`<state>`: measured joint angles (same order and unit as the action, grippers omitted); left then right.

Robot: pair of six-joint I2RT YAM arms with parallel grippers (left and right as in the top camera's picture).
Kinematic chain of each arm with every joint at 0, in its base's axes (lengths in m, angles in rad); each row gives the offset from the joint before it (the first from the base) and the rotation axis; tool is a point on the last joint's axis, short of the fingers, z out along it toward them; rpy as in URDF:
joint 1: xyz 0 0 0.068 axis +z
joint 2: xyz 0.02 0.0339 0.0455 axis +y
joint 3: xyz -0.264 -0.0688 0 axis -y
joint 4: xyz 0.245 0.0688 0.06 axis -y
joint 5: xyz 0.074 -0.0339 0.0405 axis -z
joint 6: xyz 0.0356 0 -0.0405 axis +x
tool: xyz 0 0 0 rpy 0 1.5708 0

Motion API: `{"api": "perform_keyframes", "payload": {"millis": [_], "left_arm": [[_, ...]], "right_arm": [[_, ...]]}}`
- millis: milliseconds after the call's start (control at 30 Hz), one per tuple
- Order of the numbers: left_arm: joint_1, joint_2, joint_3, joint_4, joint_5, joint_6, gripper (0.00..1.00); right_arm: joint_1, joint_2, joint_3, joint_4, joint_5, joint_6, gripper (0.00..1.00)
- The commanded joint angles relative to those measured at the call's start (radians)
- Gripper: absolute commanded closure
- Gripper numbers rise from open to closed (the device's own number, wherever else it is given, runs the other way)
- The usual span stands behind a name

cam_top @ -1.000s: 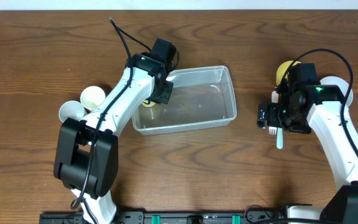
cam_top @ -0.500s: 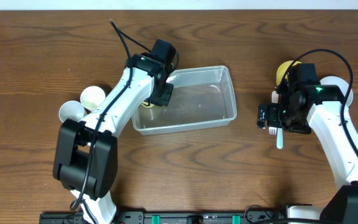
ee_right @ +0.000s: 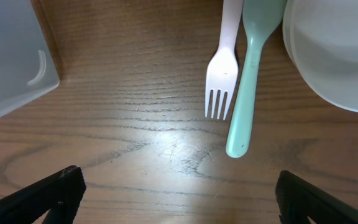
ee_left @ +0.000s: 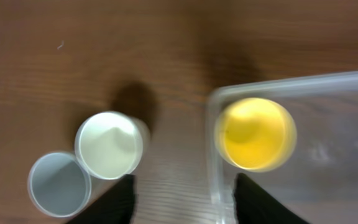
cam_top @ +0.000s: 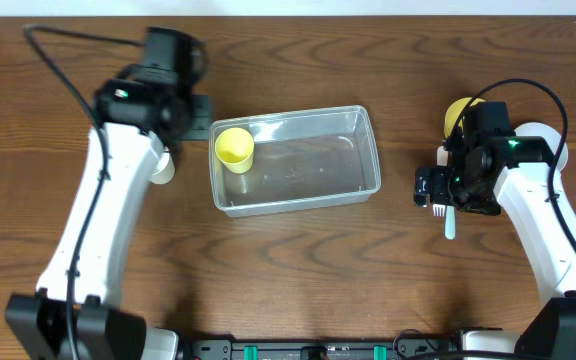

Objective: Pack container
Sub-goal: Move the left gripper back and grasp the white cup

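The clear plastic container (cam_top: pixel 318 185) lies mid-table. A yellow cup (cam_top: pixel 234 147) stands upright in its left end; the left wrist view shows the cup (ee_left: pixel 255 132) just inside the container's corner rim (ee_left: pixel 303 81). My left gripper (cam_top: pixel 196 112) is open and empty, outside the container's far left corner; its fingers (ee_left: pixel 185 205) are high above the table. My right gripper (cam_top: pixel 438 192) is open and empty, right of the container. In the right wrist view the gripper (ee_right: pixel 179 199) hovers over bare wood short of a white fork (ee_right: pixel 224 81) and a teal utensil (ee_right: pixel 247 93).
A white cup (ee_left: pixel 109 144) and a grey-blue cup (ee_left: pixel 59 184) stand left of the container, mostly hidden under my left arm in the overhead view. A white bowl (ee_right: pixel 334 56) sits by the fork. A yellow round item (cam_top: pixel 458 112) lies behind my right wrist.
My left gripper has let go of the yellow cup, which now stands in the container's left end, and has moved up and left out of the container. The right arm has not moved.
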<state>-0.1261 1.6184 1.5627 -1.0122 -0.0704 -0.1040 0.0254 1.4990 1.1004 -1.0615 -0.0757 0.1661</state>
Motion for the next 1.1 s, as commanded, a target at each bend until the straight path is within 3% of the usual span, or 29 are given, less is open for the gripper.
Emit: {"api": "perform_keyframes", "payload": {"millis": [0,367,400,500,533,800,1067], "left_arm": [[0.090,0.085,-0.048,0.000,0.076,-0.055,0.42],[0.168,0.352,-0.054,-0.001,0.142,-0.055,0.44],[0.168,0.364,-0.054,-0.002,0.142,-0.055,0.51],[0.168,0.376,-0.054,-0.003,0.142,-0.055,0.91],[0.168,0.373,-0.053,-0.003,0.142,-0.055,0.94],[0.160,0.286,-0.013,-0.050,0.141,-0.056,0.94],[0.038,0.023,0.039,-0.136,0.142,-0.109,0.94]], "right_arm": [[-0.006,0.007,0.011,-0.002,-0.003,-0.022,0.01],[-0.006,0.007,0.011,-0.004,-0.003,-0.022,0.01],[-0.006,0.007,0.011,-0.005,-0.003,-0.022,0.01],[-0.006,0.007,0.011,-0.008,-0.003,-0.022,0.01],[-0.006,0.007,0.011,-0.009,-0.003,-0.024,0.01],[-0.006,0.007,0.011,-0.009,-0.003,-0.026,0.01],[-0.006,0.007,0.011,-0.002,-0.003,-0.025,0.01]]}}
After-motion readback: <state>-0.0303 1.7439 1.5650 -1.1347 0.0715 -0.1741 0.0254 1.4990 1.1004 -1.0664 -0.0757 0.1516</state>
